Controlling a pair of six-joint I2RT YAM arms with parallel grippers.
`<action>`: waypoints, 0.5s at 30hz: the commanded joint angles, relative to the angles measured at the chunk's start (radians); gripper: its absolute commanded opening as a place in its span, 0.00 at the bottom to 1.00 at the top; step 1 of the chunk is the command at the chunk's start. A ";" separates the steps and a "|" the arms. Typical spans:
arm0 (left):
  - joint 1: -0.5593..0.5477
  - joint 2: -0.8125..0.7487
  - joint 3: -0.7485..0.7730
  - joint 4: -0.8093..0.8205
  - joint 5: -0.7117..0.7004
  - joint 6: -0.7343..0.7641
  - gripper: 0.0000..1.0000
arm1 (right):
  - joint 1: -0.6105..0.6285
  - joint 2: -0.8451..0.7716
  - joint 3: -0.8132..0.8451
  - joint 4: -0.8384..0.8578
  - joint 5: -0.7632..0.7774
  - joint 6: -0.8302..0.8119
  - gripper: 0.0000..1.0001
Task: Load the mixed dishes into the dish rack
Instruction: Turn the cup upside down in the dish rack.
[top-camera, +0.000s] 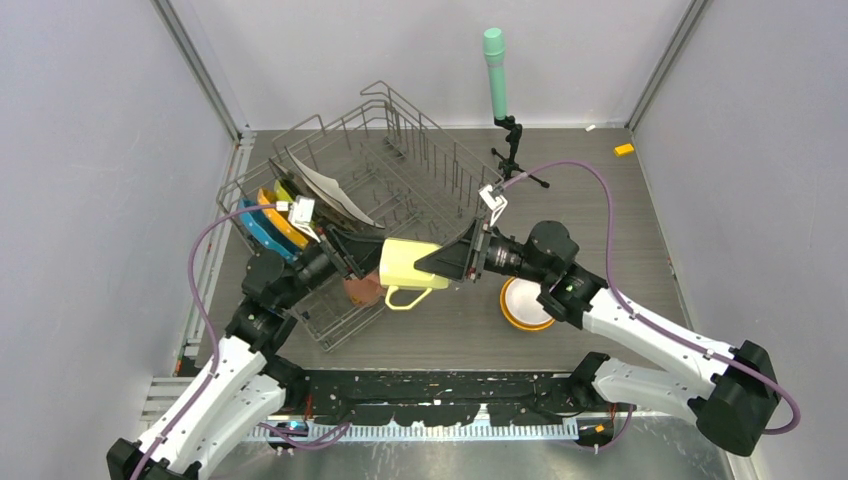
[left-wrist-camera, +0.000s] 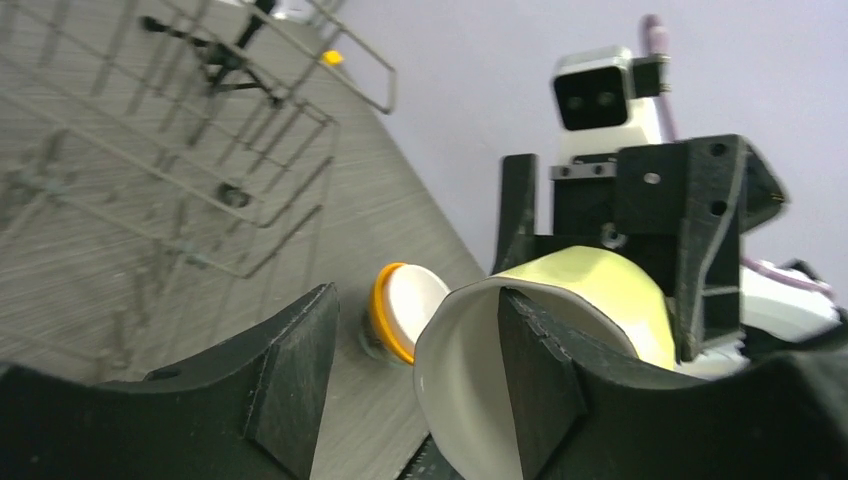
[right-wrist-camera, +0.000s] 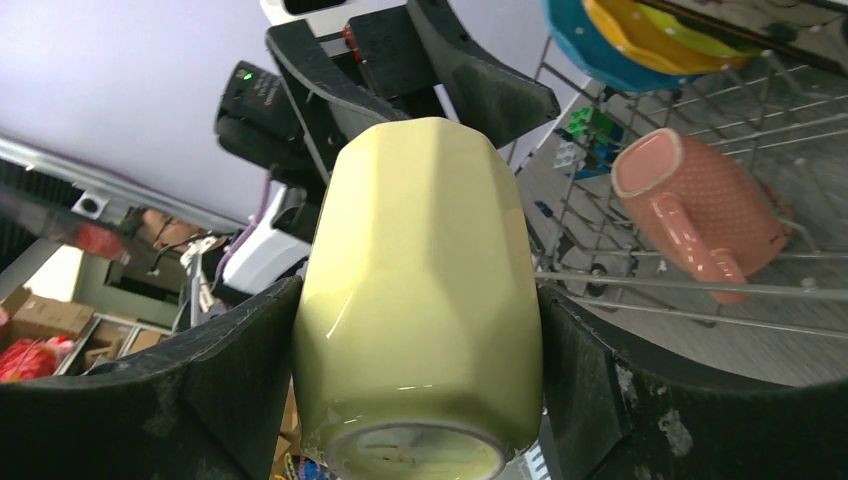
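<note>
A pale-yellow mug (top-camera: 405, 268) hangs sideways in the air between both grippers, at the near right corner of the grey wire dish rack (top-camera: 400, 150). My right gripper (top-camera: 435, 262) is shut on its body (right-wrist-camera: 420, 290), base towards that camera. My left gripper (top-camera: 365, 262) is open at the mug's mouth (left-wrist-camera: 590, 290). One of its fingers (left-wrist-camera: 540, 370) is inside the rim and the other stands well clear. In the rack stand a blue plate (top-camera: 262, 232), an orange plate (top-camera: 280, 220), a yellow-green plate (top-camera: 285, 190) and a white square plate (top-camera: 330, 190). A pink mug (right-wrist-camera: 700, 200) lies in the rack.
An orange bowl with a white inside (top-camera: 525, 303) sits on the table under my right arm. A green-topped cylinder on a black tripod (top-camera: 495, 70) stands behind the rack. A small yellow block (top-camera: 624, 150) lies far right. Walls close in on both sides.
</note>
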 joint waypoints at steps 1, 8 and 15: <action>0.008 0.001 0.092 -0.216 -0.163 0.096 0.64 | 0.008 0.038 0.135 -0.041 0.075 -0.068 0.02; 0.010 0.000 0.167 -0.536 -0.364 0.159 0.77 | 0.008 0.172 0.278 -0.166 0.112 -0.141 0.02; 0.010 0.031 0.222 -0.676 -0.454 0.221 0.81 | 0.008 0.310 0.428 -0.296 0.155 -0.232 0.01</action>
